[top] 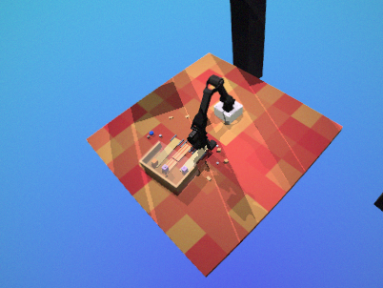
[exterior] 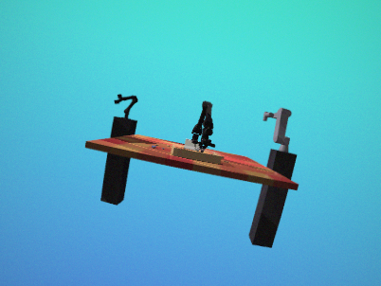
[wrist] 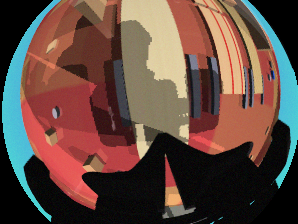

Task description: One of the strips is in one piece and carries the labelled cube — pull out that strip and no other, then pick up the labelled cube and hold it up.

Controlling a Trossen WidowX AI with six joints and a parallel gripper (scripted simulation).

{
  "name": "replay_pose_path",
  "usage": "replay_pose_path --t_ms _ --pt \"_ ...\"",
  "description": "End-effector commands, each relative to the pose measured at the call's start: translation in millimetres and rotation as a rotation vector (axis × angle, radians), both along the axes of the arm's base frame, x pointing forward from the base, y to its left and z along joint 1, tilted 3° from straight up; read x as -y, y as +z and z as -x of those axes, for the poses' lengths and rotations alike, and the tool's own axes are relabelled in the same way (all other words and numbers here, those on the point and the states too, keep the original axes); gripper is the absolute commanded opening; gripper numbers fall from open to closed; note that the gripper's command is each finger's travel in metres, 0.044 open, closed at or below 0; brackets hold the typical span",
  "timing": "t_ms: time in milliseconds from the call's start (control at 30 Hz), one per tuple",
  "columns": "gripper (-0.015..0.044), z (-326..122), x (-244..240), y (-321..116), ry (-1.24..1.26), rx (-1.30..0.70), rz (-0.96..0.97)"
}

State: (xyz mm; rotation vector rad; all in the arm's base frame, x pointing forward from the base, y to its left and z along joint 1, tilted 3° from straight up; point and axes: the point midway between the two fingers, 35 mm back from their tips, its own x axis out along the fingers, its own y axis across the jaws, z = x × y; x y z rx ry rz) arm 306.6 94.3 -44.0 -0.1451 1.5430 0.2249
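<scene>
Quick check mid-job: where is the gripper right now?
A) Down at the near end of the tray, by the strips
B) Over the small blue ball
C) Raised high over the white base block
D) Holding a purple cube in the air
A: in the top view the gripper sits low at the edge of the wooden tray, fingers shut, while both purple cubes rest in the tray.
</scene>
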Motion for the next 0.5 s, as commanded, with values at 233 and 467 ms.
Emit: replay_pose_path --t_ms 233,467 --pt "0.0 22.6 5.6 -4.7 -0.004 -0.022 0.008" --pt "0.0 33.1 8.0 -4.9 -0.004 -0.023 0.008"
